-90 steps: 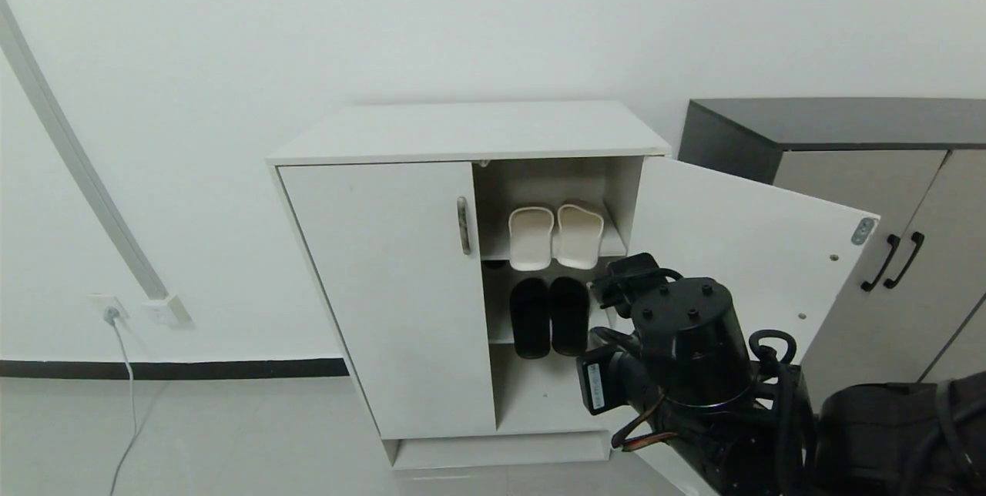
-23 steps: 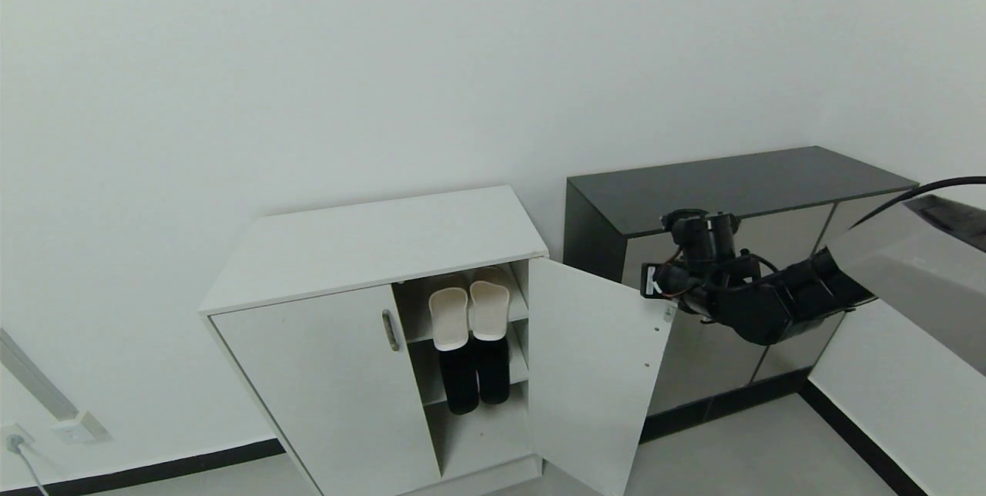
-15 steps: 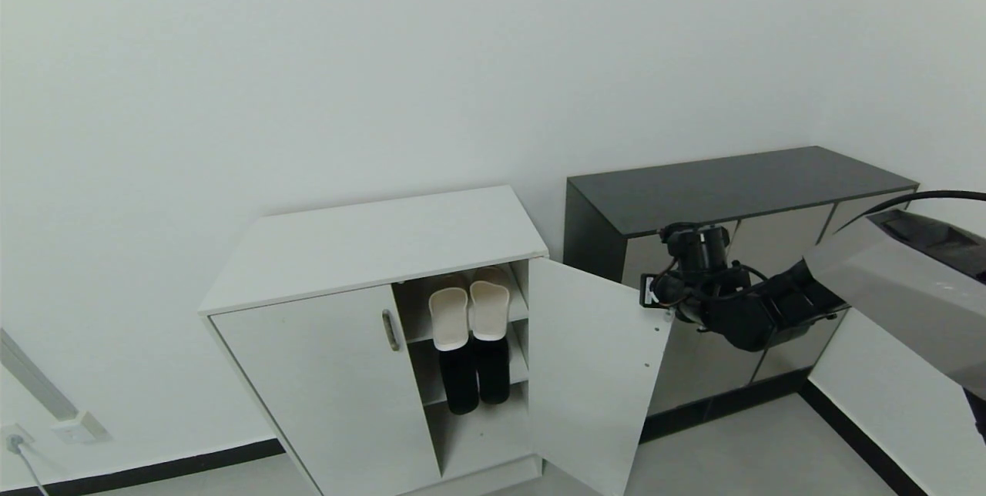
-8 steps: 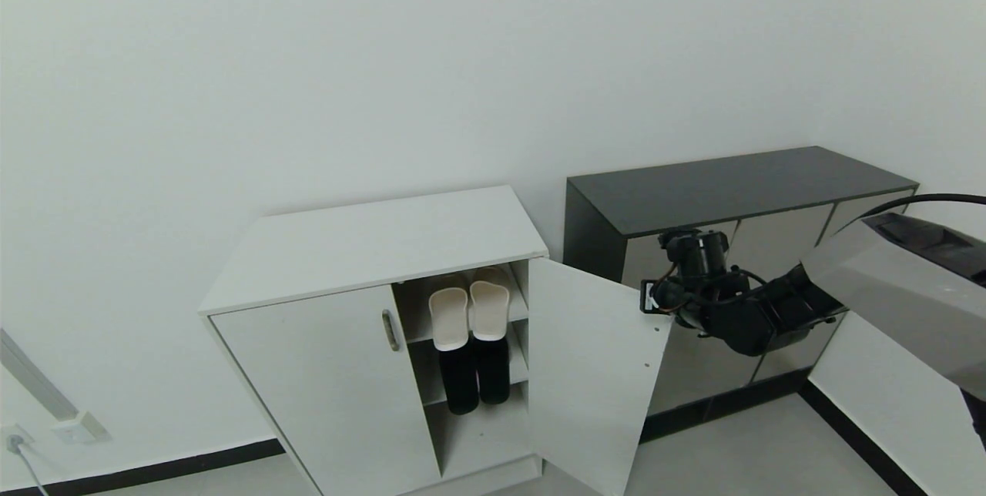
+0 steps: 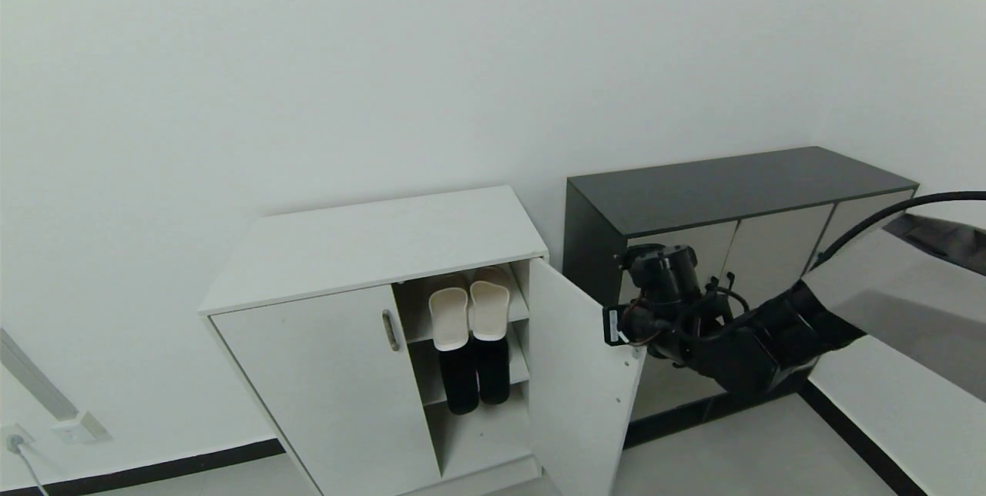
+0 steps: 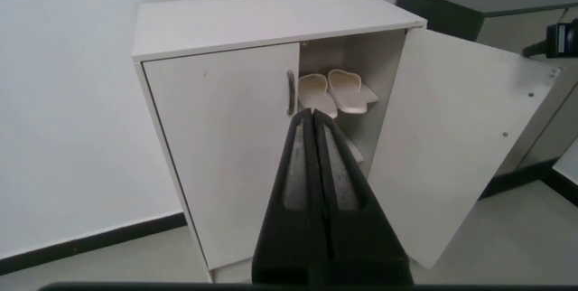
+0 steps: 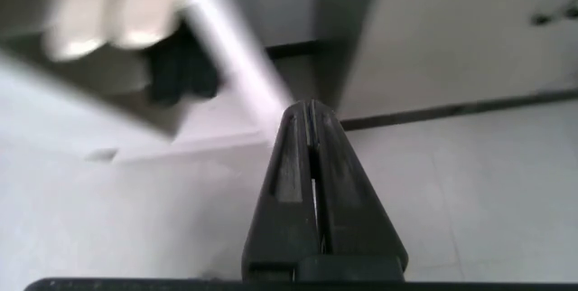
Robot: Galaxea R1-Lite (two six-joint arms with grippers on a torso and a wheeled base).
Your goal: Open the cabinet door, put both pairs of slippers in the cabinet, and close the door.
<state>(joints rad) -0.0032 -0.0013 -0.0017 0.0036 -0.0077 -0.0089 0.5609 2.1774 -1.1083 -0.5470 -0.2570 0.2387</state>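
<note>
The right hand (image 7: pixel 310 110) has its fingers pressed flat together with nothing between them. In the head view its wrist (image 5: pixel 655 299) sits right of centre, just behind the free edge of the open door (image 5: pixel 581 380); whether it touches the panel cannot be told. The likely step is pushing that door shut, and the main risk is that a closed hand on a smooth panel so near the edge slides off it, leaving the door ajar. A hard shove could also bang the door and bounce it back open. The right arm (image 5: pixel 747 353) lies close to the dark sideboard (image 5: pixel 732 184) and might brush its front as it swings. The left hand (image 6: pixel 313 119) is likewise closed and empty, pointing at the cabinet (image 5: pixel 370 246) from well back. Both pairs are inside, at lower centre: the white slippers (image 5: pixel 470 315) on the upper shelf, the black slippers (image 5: pixel 477 380) on the one below. If any heel overhangs its shelf, which is unclear, the door would catch on it. The cabinet's other door (image 5: pixel 331 396) is shut. The cabinet stands on a pale grey floor (image 5: pixel 732 454) against a plain white wall (image 5: pixel 385 57) with a black skirting strip (image 5: pixel 154 470).
</note>
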